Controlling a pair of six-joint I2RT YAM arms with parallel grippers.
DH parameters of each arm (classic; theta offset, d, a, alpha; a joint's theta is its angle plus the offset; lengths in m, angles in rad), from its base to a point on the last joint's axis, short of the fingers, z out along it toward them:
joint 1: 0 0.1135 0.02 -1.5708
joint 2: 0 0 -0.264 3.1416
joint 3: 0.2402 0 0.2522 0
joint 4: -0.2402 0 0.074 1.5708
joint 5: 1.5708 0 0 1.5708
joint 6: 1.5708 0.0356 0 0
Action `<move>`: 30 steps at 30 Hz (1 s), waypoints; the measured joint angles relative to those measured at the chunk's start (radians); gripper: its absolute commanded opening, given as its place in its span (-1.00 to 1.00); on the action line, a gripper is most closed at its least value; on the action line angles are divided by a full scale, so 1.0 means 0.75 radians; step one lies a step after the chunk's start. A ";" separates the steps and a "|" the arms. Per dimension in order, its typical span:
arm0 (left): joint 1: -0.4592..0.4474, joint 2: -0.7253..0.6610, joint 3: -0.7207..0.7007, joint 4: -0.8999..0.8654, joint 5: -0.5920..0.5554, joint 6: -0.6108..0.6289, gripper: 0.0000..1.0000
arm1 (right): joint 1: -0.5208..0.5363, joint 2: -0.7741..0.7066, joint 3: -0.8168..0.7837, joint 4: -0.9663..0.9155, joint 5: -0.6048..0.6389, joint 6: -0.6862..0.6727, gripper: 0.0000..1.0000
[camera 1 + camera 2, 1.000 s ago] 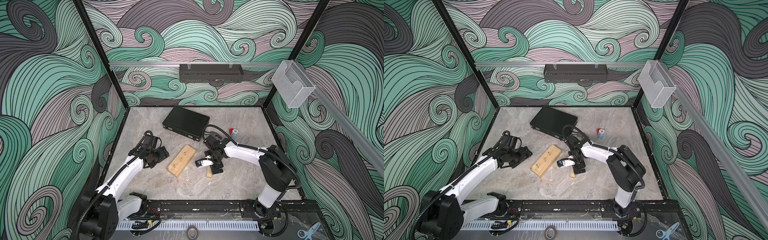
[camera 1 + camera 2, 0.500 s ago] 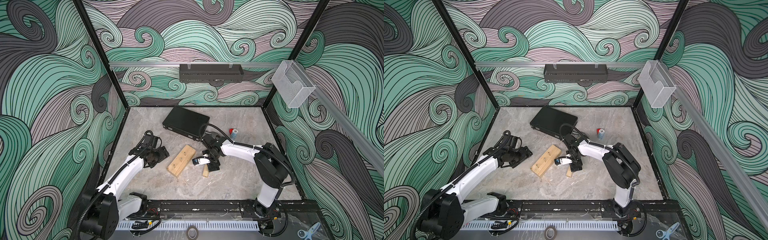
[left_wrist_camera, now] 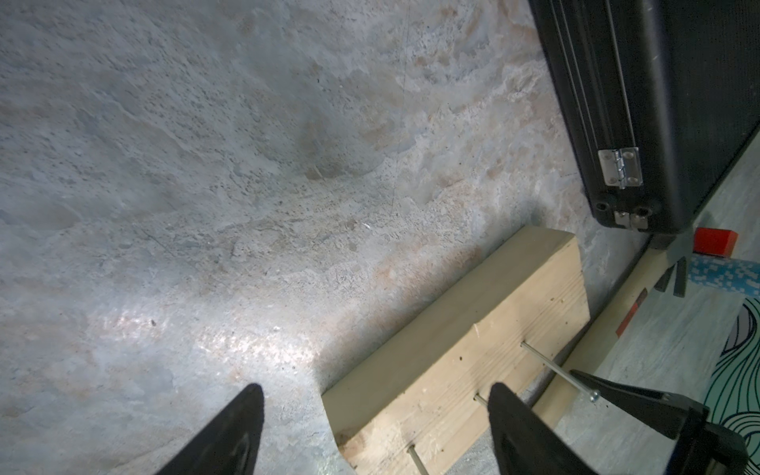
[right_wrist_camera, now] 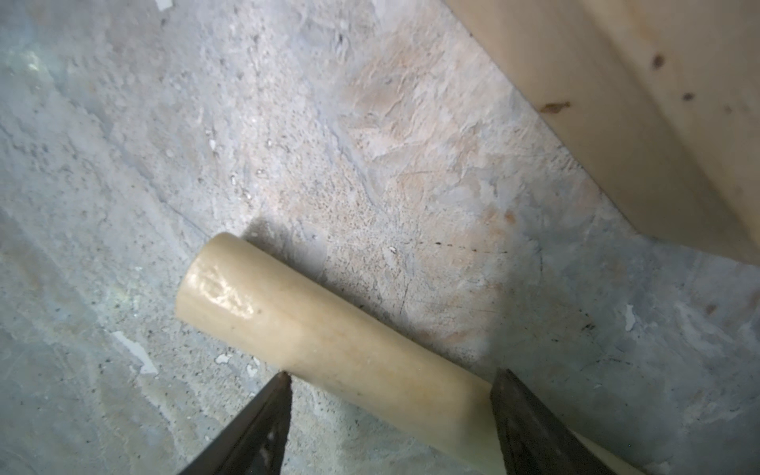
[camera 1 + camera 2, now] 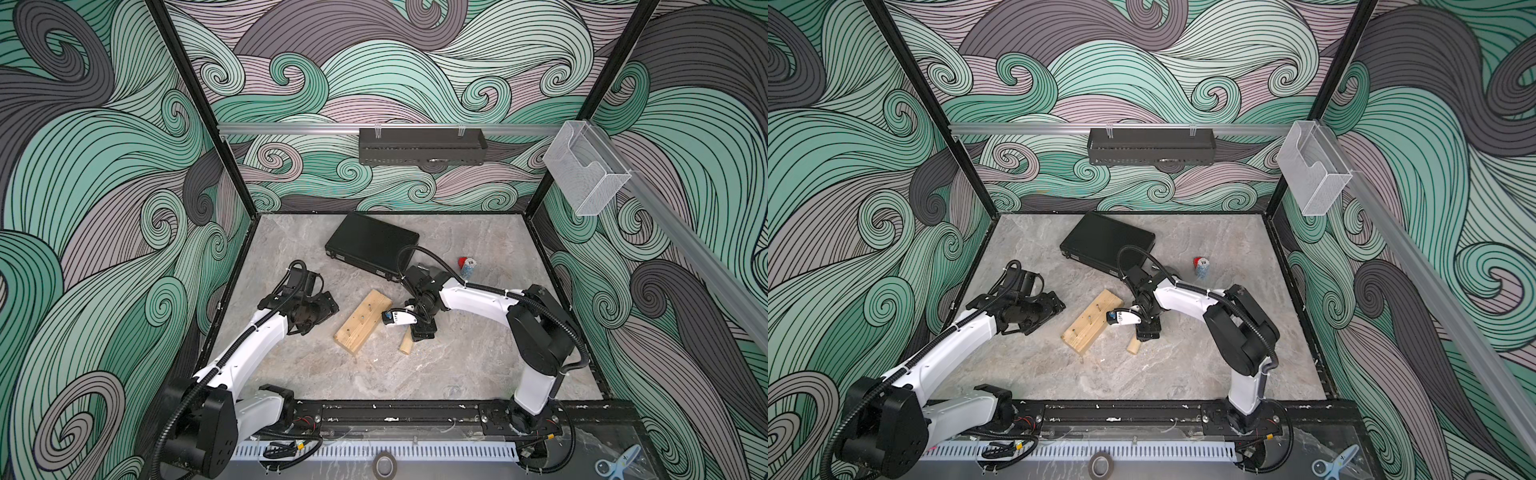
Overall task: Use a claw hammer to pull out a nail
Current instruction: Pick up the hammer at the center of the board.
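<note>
1. The claw hammer [image 5: 405, 345] lies on the bench [image 5: 457, 365] just beside the wood block [image 5: 363, 321], its smooth, pale, round handle [image 4: 329, 333] running along the block's long side.
2. My right hand [image 4: 390, 372] straddles it near the butt, fingers [image 4: 255, 427] at its sides; pinching or not, I cannot tell.
3. Across the block, my left hand [image 3: 374, 388] hangs spread, empty.

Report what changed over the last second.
The right end effector moved slightly toward the wooden block, its jaws narrowing around the handle of the claw hammer, whose free end shifted the same way. Whether the grip is firm yet is not clear. The block, the black case and the open left end effector stayed put.
</note>
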 measured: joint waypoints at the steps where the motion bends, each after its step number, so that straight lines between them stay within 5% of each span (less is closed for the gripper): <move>1: 0.000 0.000 0.000 0.000 0.000 0.000 0.67 | 0.000 0.000 0.003 -0.002 -0.002 0.012 0.48; 15: 0.000 -0.038 0.000 0.003 -0.005 0.000 0.67 | 0.016 0.024 0.013 -0.015 0.014 -0.032 0.68; 30: 0.000 -0.040 0.000 0.009 -0.015 0.001 0.68 | 0.040 0.086 0.030 -0.020 0.049 -0.160 0.68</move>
